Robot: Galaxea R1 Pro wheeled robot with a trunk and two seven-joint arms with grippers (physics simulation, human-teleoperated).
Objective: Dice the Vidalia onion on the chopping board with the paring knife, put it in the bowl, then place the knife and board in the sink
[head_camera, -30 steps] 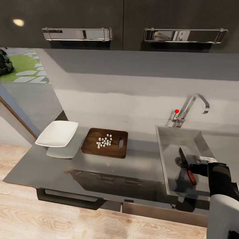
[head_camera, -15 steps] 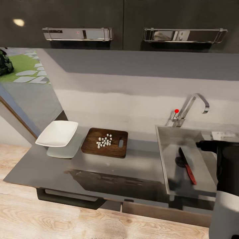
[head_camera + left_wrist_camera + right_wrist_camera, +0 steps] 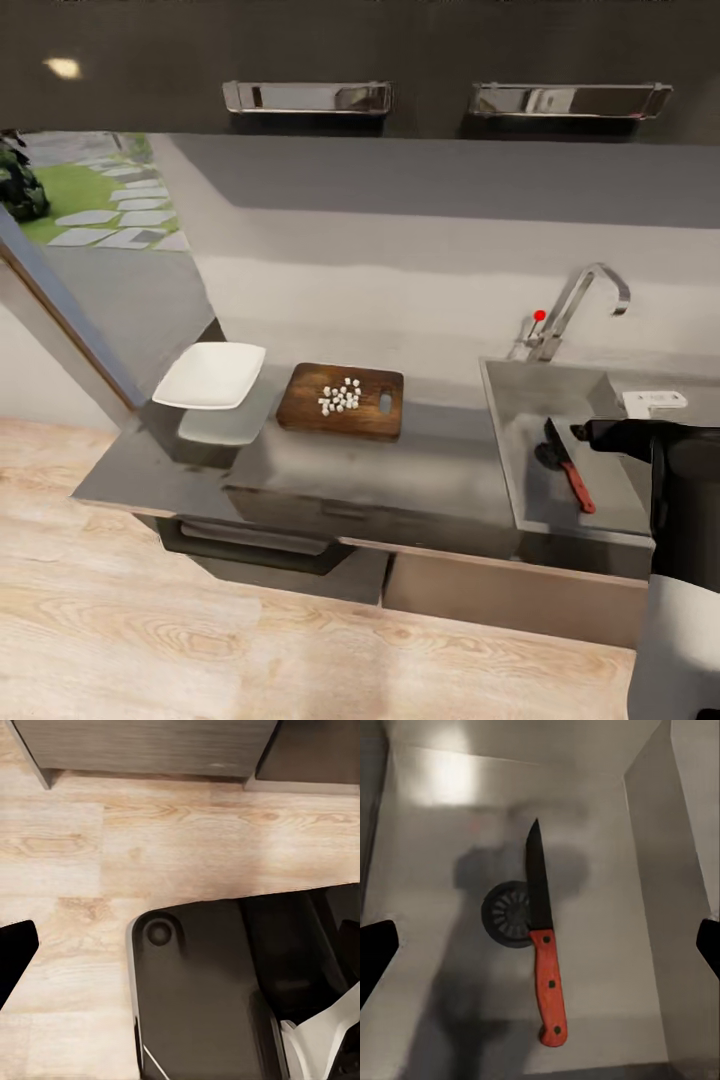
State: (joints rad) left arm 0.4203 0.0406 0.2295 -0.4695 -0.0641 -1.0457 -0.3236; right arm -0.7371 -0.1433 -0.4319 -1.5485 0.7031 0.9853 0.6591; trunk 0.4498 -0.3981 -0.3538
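The paring knife (image 3: 570, 470) lies flat on the bottom of the sink (image 3: 520, 400), its red-orange handle (image 3: 549, 986) free and its dark blade across the round drain (image 3: 502, 915). My right gripper (image 3: 590, 432) hangs above it, open, fingertips (image 3: 375, 952) spread wide and clear of the knife. The brown chopping board (image 3: 342, 402) rests on the grey countertop (image 3: 420, 480) with several white onion dice (image 3: 340, 396) on it. The white bowl (image 3: 210, 375) stands left of the board. My left gripper (image 3: 180, 952) is open, low over the floor and my base.
The chrome tap (image 3: 580, 305) with its red knob (image 3: 540, 315) rises behind the sink. Dark wall cabinets hang overhead. Wooden floor (image 3: 250, 640) lies before the counter, and the counter's left end meets a doorway to a garden.
The right gripper let go of the knife in the sink and rose above it. The whole view has since shifted and the counter looks farther off, so the camera moved.
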